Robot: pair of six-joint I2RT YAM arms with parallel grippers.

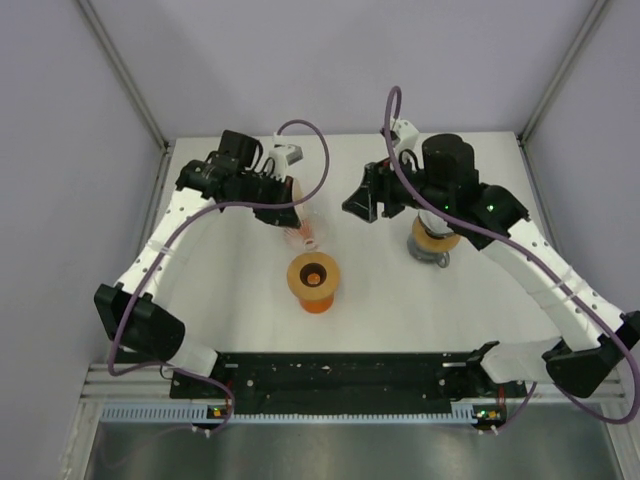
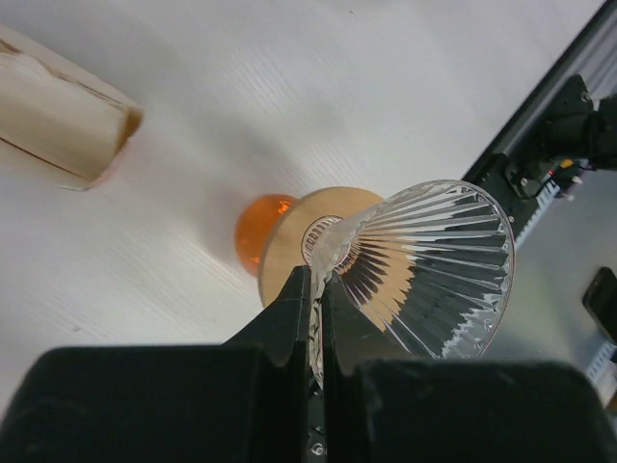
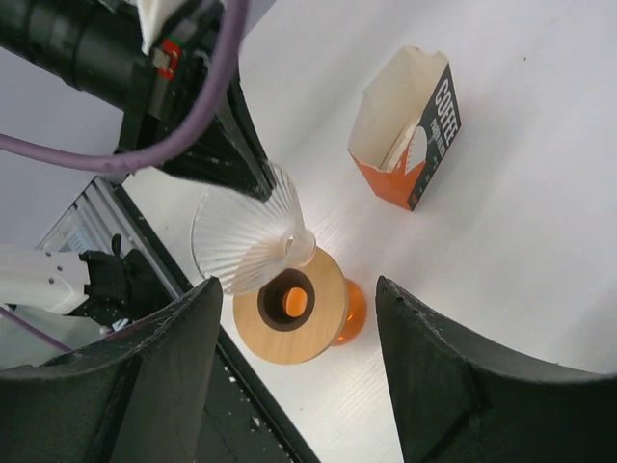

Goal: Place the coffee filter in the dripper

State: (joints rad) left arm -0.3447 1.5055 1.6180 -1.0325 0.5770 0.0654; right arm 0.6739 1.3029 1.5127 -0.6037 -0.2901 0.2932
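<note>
Now the left tool (image 2: 316, 289) is pinching the coffee filter (image 2: 434, 260) by its thin wall, and its two fingers are almost together. The filter is hanging in the air, tipped on its side, close above the far side of the dripper (image 2: 284, 227). It is not sitting in it yet. So I think the step is bringing the filter over the dripper. Next, the tool needs to turn the filter so its small end is pointing down at the dark hole, then go down slowly and let go. The dripper is standing near the middle of the counter (image 1: 230, 290), and nothing is lying inside it. The right tool (image 1: 358, 205) is hanging wide open to the right, holding nothing. Farther back, an orange carton (image 3: 410, 135) is sitting with its top open and cream paper inside.
</note>
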